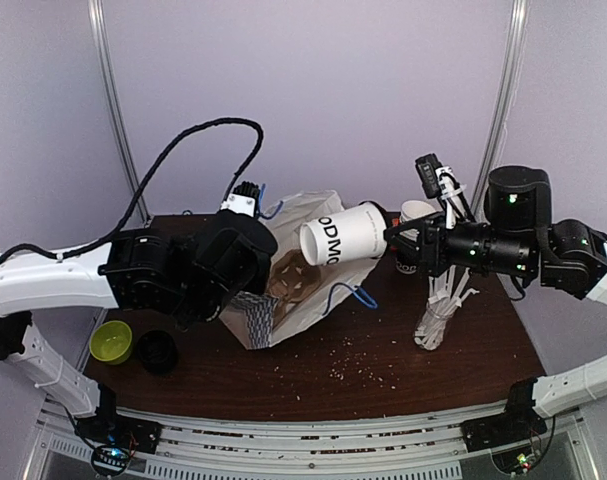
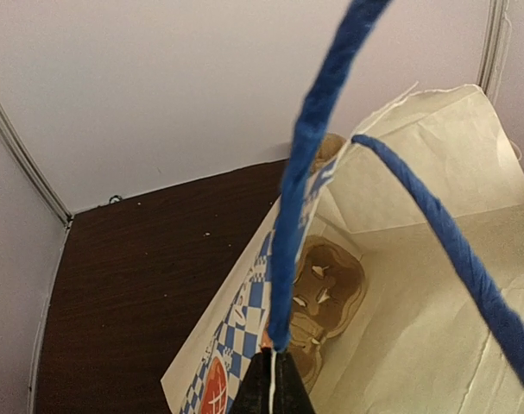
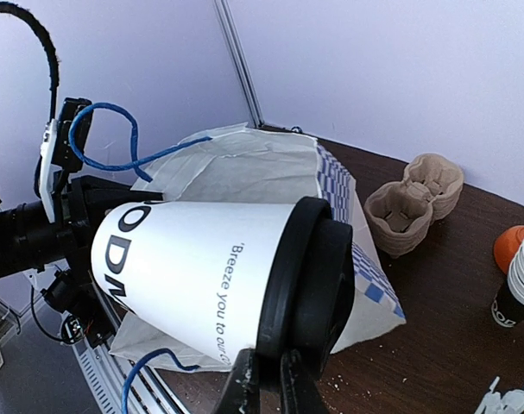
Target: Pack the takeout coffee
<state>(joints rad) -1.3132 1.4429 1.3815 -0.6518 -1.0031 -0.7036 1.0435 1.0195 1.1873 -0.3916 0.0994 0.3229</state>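
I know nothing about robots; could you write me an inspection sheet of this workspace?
Surface: dark table, crumbs scattered.
Job's things: white cup, black lid, held sideways at the bag mouth; pulp tray inside the bag.
Clutter: straw glass, green bowl, spare tray.
Grippers: left gripper shut on the bag's blue handle; right gripper shut on the white cup at its lid.
Cables: black cable arcing high on the left.
Surroundings: pale walls.

cup (image 3: 201, 267): white paper, black print, black lid (image 3: 305, 276), lying on its side in mid-air; right gripper (image 3: 266, 379) pinches the lid rim, base points away from the fingers. carrier tray (image 2: 326, 293): brown pulp, two-hole, just ahead of the left gripper (image 2: 270, 384), inside the bag (image 2: 417, 259)
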